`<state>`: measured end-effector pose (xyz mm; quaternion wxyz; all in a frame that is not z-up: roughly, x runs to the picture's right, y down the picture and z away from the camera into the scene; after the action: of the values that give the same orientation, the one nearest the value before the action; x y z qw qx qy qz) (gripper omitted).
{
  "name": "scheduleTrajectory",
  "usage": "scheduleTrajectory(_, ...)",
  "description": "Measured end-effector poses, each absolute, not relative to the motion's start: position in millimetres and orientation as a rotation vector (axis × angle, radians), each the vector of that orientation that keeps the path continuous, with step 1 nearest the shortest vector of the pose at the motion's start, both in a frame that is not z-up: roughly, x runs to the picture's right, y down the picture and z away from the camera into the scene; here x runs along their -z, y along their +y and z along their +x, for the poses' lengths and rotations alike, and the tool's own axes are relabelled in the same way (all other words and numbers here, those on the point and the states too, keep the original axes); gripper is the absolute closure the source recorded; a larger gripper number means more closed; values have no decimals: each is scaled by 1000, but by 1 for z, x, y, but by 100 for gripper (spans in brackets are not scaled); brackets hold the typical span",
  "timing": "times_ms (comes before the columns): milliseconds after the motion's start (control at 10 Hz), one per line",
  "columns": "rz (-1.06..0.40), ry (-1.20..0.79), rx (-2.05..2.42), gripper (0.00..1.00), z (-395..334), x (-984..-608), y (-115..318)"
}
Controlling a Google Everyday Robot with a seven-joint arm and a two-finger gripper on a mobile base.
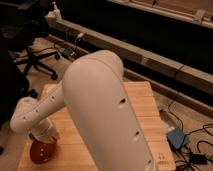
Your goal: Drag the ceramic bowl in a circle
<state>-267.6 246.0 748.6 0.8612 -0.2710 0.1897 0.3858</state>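
The red-orange ceramic bowl [42, 152] sits near the front left corner of the wooden table [145, 115]. My big white arm fills the middle of the view and reaches down to the left. The gripper [46, 134] is at the end of the arm, right over the bowl's far rim and closed on it. The wrist covers the top of the bowl.
A black office chair [35, 60] stands on the floor at the left. A long low ledge [150, 60] runs behind the table. A blue box [176, 137] and cables [197, 157] lie on the floor to the right of the table.
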Motion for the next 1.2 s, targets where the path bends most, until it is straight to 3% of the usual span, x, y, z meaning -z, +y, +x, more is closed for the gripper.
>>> scheduleTrajectory(400, -508, 444, -922, 88, -253, -813, 192)
scheduleTrajectory(700, -450, 565, -1015, 88, -173, -845, 170)
scheduleTrajectory(1000, -403, 700, -1077, 88, -83, -846, 175)
scheduleTrajectory(1200, -391, 752, -1044, 88, -41, -827, 190)
